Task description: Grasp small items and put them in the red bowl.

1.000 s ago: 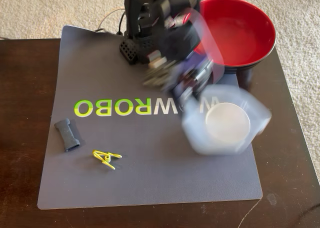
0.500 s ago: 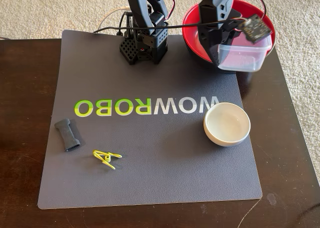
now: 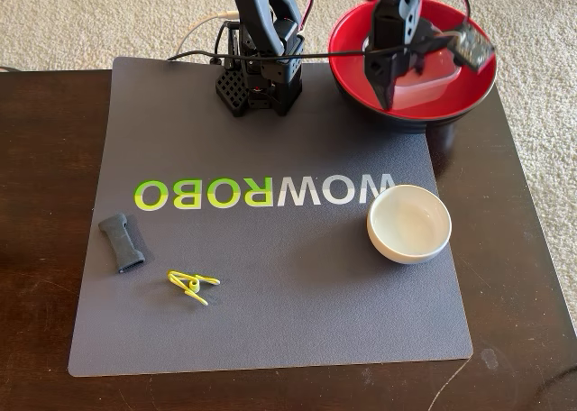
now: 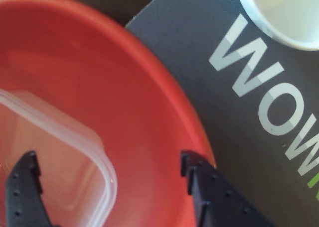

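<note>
1. Now the gripper (image 4: 107,172) hangs over the large round bowl, glossy red inside and black outside (image 4: 149,112), with its dark jaws spread wide and nothing pinched between them: half a second ago the clear square plastic tub (image 4: 60,152) was clamped and held above the rim, and it's been let go.
2. Between the jaws, nearer the left one in the wrist view, the tub's rounded corner rests on the red floor; the fixed view has the tub (image 3: 431,73) lying inside the red bowl (image 3: 361,32) just beside and below the gripper (image 3: 397,73). One item is home, I'd say.
3. Beyond the right jaw, past the bowl's rim, comes the dark grey mat with pale lettering (image 4: 259,87), and at the far corner of that wrist view the small cream round bowl (image 4: 284,13) sits upright and empty on the mat, well clear of the jaws. In the fixed view this cream bowl (image 3: 408,223) looks the closest next pick.
4. Farthest from the jaws, at the mat's opposite side, the yellow-green wire clip (image 3: 191,284) and the dark grey bone-shaped piece (image 3: 122,242) lie near each other, untouched. Three items left, by my count; the arm must lift clear before reaching.
</note>
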